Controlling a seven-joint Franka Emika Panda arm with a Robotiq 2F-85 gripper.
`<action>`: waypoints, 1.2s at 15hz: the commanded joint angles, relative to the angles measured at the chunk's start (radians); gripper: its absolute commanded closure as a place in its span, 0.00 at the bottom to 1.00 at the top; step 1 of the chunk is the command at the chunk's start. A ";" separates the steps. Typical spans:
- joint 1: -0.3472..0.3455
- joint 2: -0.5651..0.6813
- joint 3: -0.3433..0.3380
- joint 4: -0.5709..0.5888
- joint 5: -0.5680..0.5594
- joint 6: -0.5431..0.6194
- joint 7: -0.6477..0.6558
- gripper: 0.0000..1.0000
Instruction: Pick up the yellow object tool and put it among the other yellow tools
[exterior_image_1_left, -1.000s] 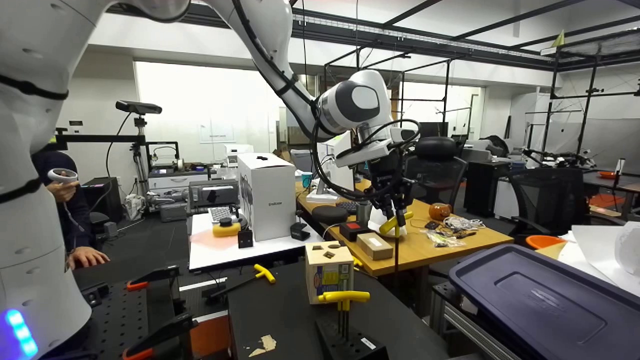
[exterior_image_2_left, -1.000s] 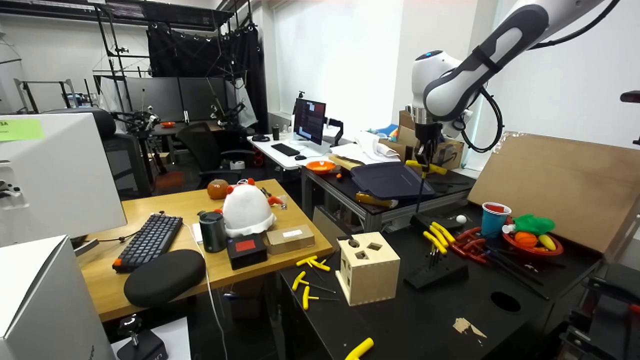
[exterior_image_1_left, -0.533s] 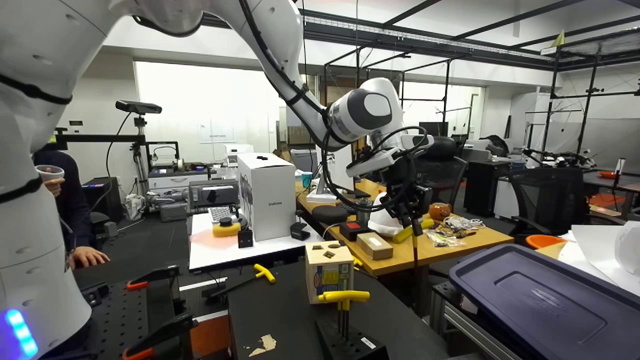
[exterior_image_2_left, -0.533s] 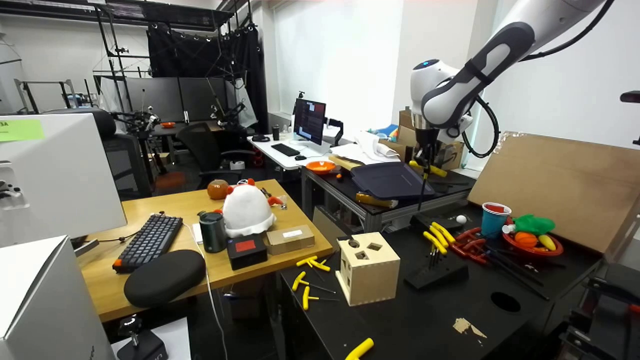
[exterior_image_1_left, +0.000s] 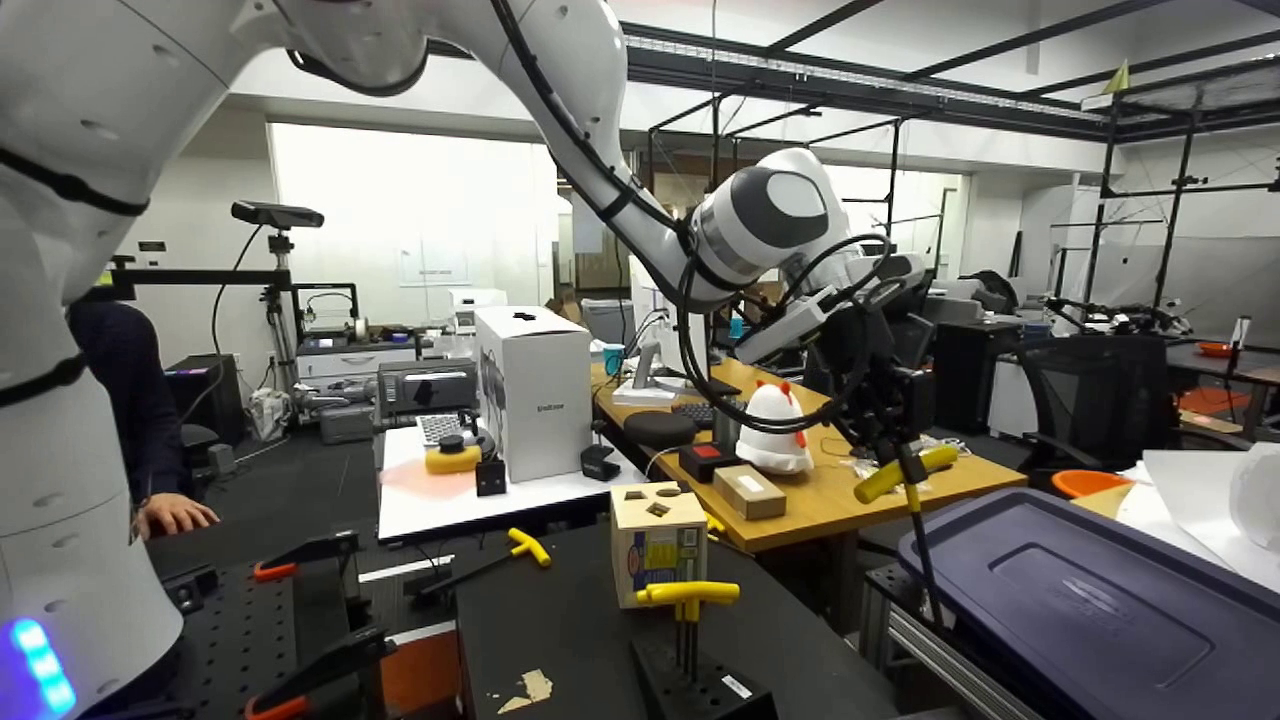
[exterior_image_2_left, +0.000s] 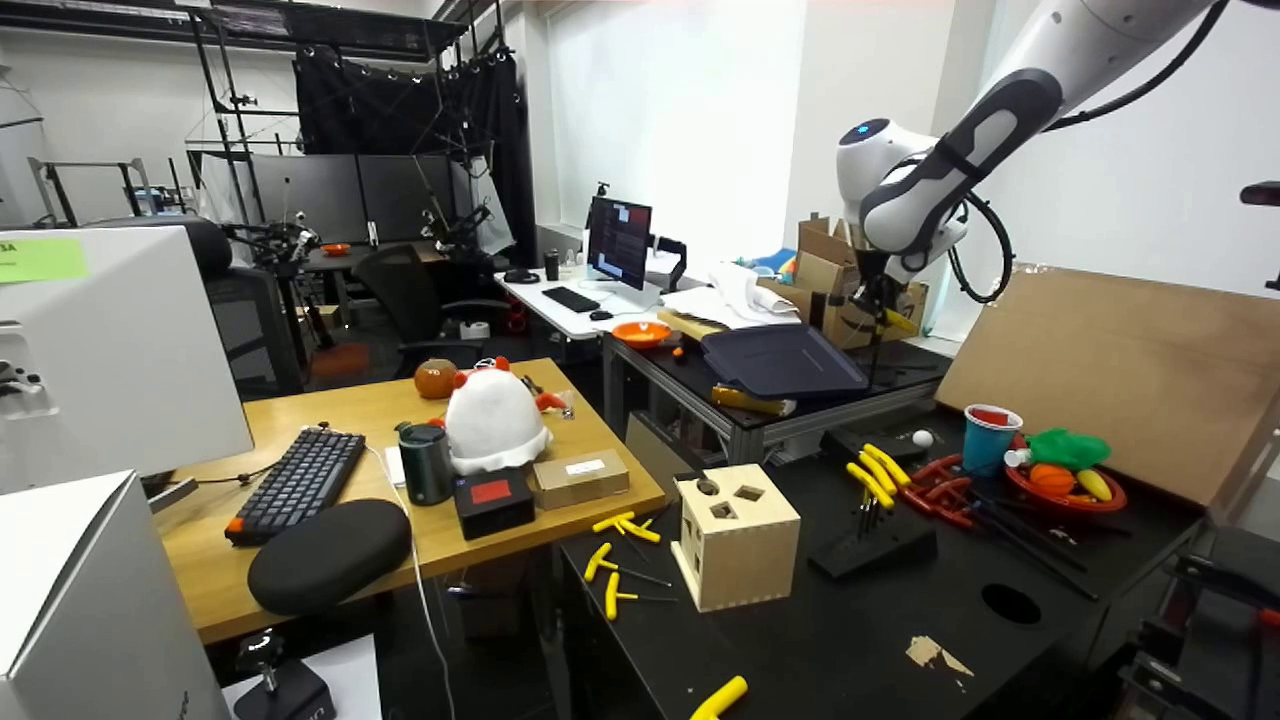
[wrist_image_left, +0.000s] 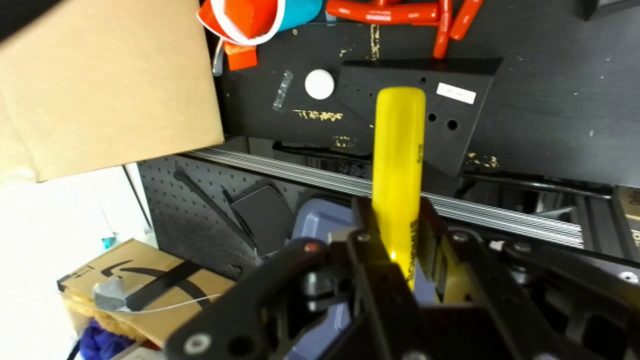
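My gripper (exterior_image_1_left: 908, 462) is shut on a yellow T-handled tool (exterior_image_1_left: 880, 483), held in the air with its dark shaft hanging down, slightly tilted. In the wrist view the yellow handle (wrist_image_left: 398, 160) stands between the fingers (wrist_image_left: 395, 215). The handle is partly hidden behind the gripper in an exterior view (exterior_image_2_left: 903, 321). Other yellow tools (exterior_image_2_left: 627, 527) lie in a loose cluster beside the pale wooden box (exterior_image_2_left: 745, 540) on the black table. More yellow-handled tools (exterior_image_2_left: 875, 476) stand upright in a black holder (exterior_image_2_left: 872, 552); they also show in an exterior view (exterior_image_1_left: 690, 593).
Another black holder with holes (wrist_image_left: 435, 112) lies below the held tool, near a white ball (wrist_image_left: 319, 84). Red tools (exterior_image_2_left: 940, 490), a blue cup (exterior_image_2_left: 988, 440) and a bowl of toys (exterior_image_2_left: 1065, 495) are nearby. A dark bin lid (exterior_image_1_left: 1100, 600) and a leaning cardboard sheet (exterior_image_2_left: 1110, 370) stand beyond.
The arm has carried the held tool a short way sideways. The tool's shaft is more tilted. The person's hand controller is no longer visible.
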 joint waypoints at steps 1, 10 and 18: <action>0.011 -0.020 -0.040 -0.014 -0.029 -0.043 0.051 0.94; -0.005 -0.118 -0.033 -0.139 -0.016 -0.115 0.033 0.94; -0.015 -0.188 0.007 -0.253 0.013 -0.140 0.023 0.94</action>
